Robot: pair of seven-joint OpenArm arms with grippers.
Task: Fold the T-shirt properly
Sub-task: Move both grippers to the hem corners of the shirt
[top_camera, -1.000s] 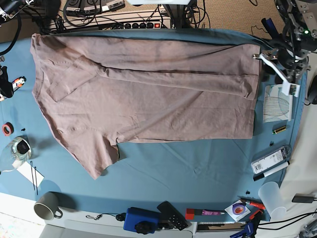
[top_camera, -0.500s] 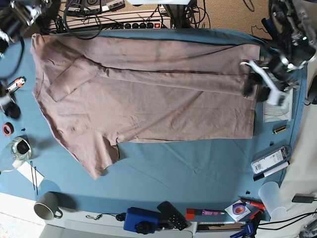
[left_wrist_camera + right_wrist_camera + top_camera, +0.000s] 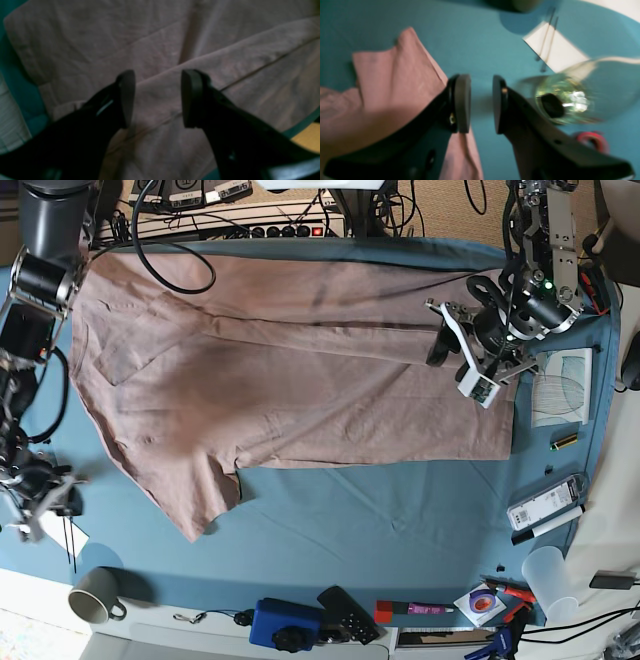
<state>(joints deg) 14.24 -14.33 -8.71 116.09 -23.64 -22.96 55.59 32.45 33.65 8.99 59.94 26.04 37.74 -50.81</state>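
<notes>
Left gripper (image 3: 157, 98) hangs part open, empty, over the T-shirt (image 3: 300, 370) fold at upper right, probably to pinch; right gripper (image 3: 481, 103), half-parted, holds nothing at lower left.

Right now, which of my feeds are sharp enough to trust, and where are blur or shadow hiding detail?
Base view: sharp and evenly lit; arm shadow darkens the T-shirt near its upper left. Left wrist view: dim and soft, the left gripper nearly black, folds still readable. Right wrist view: motion-smeared; the glass object shows streaky glare, and the right gripper jaws stand apart over the teal cover.
</notes>
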